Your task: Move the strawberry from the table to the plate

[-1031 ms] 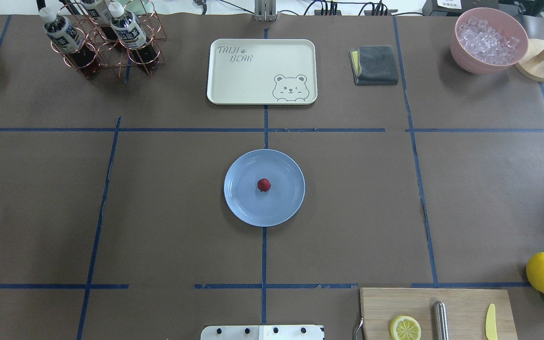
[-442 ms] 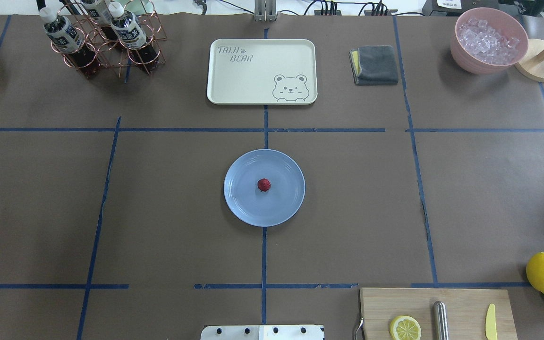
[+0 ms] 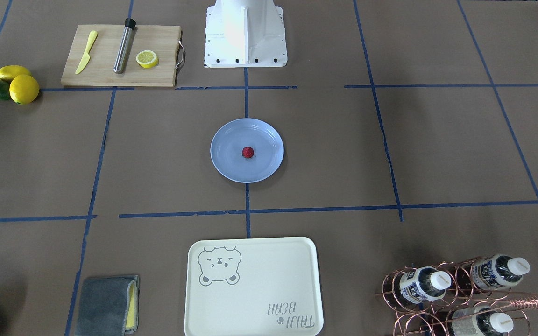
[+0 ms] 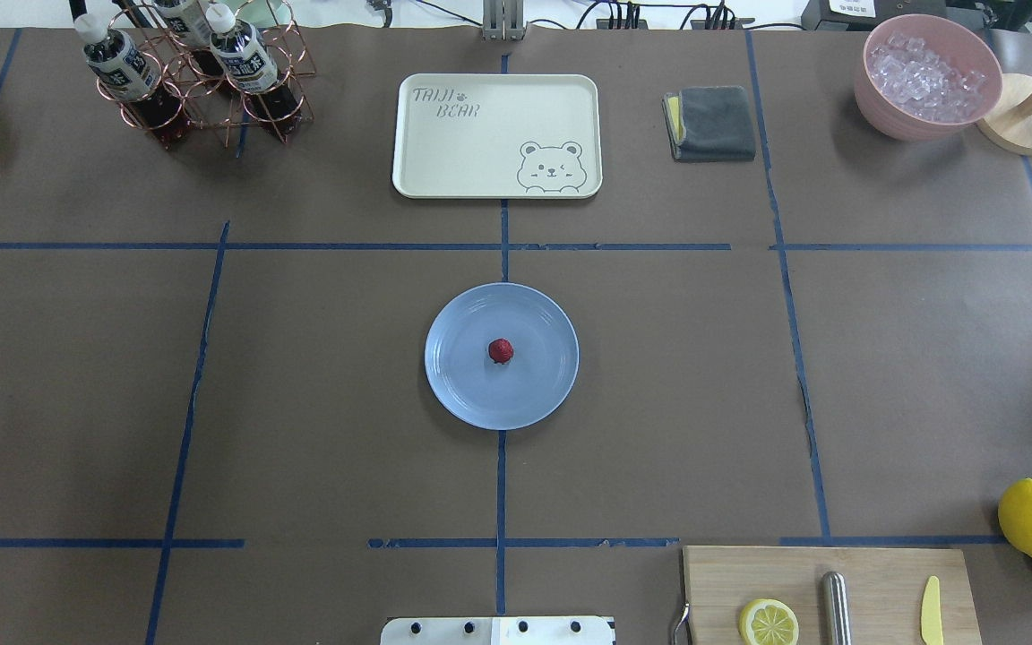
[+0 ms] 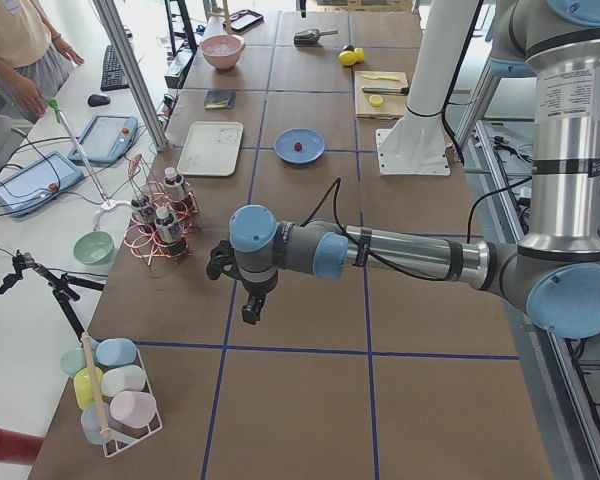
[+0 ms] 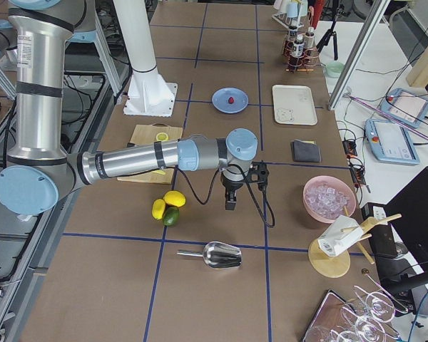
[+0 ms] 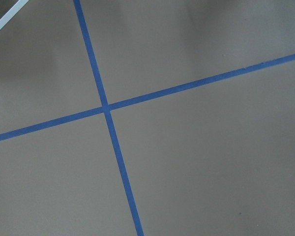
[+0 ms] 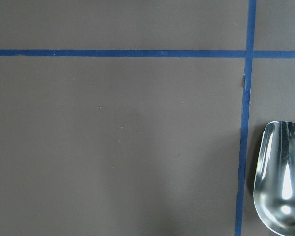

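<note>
Red strawberry (image 4: 501,351) unmoved on plate (image 4: 471,399), left gripper (image 5: 249,312) and right gripper (image 6: 230,204), grip unclear

1. On my screens, a white desk (image 6: 371,78) runs alongside the brown-papered bench (image 6: 200,285) and carries two tablets (image 6: 389,139).
2. Slanted aluminium posts (image 5: 130,70) rise at the bench's edge.
3. I see bright, even light and soft shadows.

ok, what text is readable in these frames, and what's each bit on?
"TAIJI BEAR", with a paw sign after TAIJI: printed on the cream tray, which also carries a bear drawing.
Labels on the bottles in the copper rack: print too small to read.
White sticker on the left arm's upright link: too blurred to read.
Nothing else legible.
</note>
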`<state>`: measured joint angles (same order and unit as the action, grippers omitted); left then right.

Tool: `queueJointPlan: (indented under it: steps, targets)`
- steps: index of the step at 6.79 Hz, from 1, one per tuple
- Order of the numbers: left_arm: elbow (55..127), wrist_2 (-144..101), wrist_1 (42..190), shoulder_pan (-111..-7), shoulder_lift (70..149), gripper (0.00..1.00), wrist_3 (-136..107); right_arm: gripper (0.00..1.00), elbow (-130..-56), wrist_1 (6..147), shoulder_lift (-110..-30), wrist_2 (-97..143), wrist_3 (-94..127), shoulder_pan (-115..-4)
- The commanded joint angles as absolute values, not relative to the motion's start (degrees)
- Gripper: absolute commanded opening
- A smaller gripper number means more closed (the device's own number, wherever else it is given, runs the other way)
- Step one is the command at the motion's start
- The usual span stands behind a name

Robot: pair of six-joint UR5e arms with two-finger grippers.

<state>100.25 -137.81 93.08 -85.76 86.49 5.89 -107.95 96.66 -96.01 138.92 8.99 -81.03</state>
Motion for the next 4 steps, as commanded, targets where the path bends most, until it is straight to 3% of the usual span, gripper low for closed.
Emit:
queueJointPlan:
  steps: [1,4]
  targets:
    - [99.59,-137.81,93.08,-85.69,86.57,1.0,5.89,1.0,-108.1,96.59,-95.98,138.96,8.96,-81.04]
    - [100.28,-137.81,93.08,-85.69,87.45,1.0,5.89,1.0,-107.93,96.68,-95.98,139.04,9.05,-81.04]
